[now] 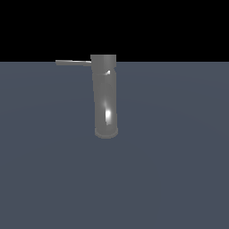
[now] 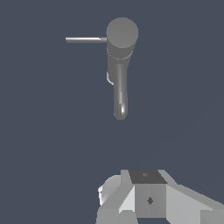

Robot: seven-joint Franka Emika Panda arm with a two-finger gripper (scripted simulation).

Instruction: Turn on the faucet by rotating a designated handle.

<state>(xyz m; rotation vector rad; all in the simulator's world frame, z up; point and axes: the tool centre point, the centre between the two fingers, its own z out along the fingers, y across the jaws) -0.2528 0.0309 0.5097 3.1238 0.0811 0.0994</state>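
Flat, plain slate-blue worktop [image 1: 179, 179], meeting black background at the far edge in the exterior view. Standing directly on it: tall upright grey metallic cylinder faucet [image 1: 105, 100], flared round base down, with bare surface all around.

Setting — we record a bare simulated test scene, no real room: flat slate-blue floor [image 1: 179, 179], black void behind it, one grey faucet [image 1: 105, 96] standing alone — we see no furnishings.
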